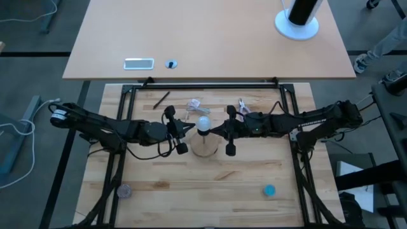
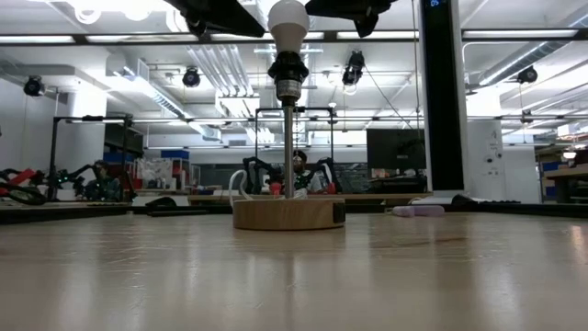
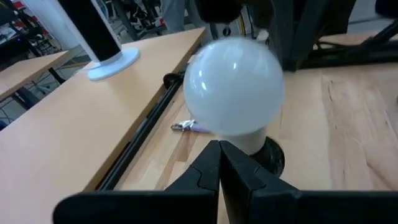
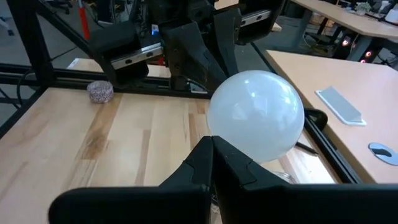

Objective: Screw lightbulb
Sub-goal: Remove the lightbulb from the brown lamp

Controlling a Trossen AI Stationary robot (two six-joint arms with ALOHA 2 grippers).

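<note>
The small white frosted pear-shaped lightbulb [image 1: 203,123] stood upright in the black socket [image 2: 288,68] at the top of a thin metal stem [image 2: 288,147] rising from the round wooden disc base [image 2: 288,213], near the middle of the pale wooden worktop [image 1: 210,184]. In the low view its greyish neck sat down inside the socket, so the bulb appeared seated — whether it was threaded fully home could not be told.

Both arms met at the bulb from opposite sides. The left claw [image 1: 189,127] sat just beside the bulb on its left; in its wrist view the two dark fingers [image 3: 205,171] were pressed together with nothing between them, their tips just short of the glass. The right claw [image 1: 216,130] mirrored it on the right side, fingers [image 4: 202,162] likewise closed together and empty, tips near the bulb. Neither claw had hold of the bulb.

By my judgement the task looked nearly or wholly done — the bulb was in place and released. What remained, if anything, was a final tightening turn and drawing both arms clear.
</note>
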